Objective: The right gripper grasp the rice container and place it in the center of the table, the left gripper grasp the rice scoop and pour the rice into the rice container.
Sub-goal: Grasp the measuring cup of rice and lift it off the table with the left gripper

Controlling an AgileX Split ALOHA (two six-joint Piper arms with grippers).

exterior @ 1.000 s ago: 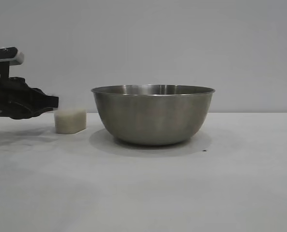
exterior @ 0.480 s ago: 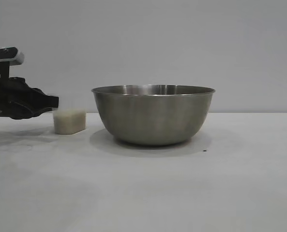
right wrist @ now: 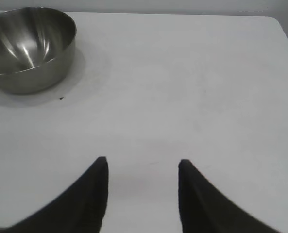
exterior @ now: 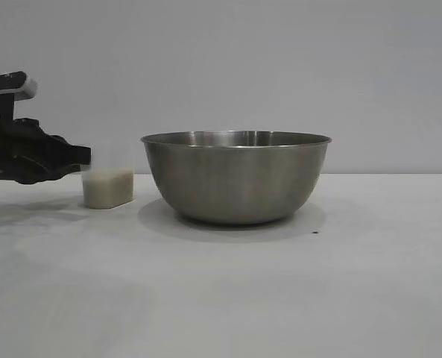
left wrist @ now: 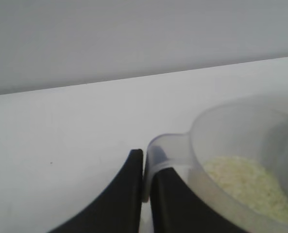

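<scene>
The rice container (exterior: 235,183), a large steel bowl, stands upright in the middle of the white table (exterior: 280,283). To its left is the rice scoop (exterior: 107,188), a small clear cup, upright and low at the tabletop with white rice (left wrist: 245,187) inside. My left gripper (exterior: 83,156) reaches in from the left edge. In the left wrist view the left gripper (left wrist: 146,158) is shut on the handle of the scoop (left wrist: 241,145). My right gripper (right wrist: 141,165) is open over bare table, with the rice container (right wrist: 29,48) far from it and nothing between its fingers.
A small dark speck (exterior: 315,232) lies on the table by the bowl's right side. A plain grey wall stands behind the table. The table's far corner (right wrist: 275,22) shows in the right wrist view.
</scene>
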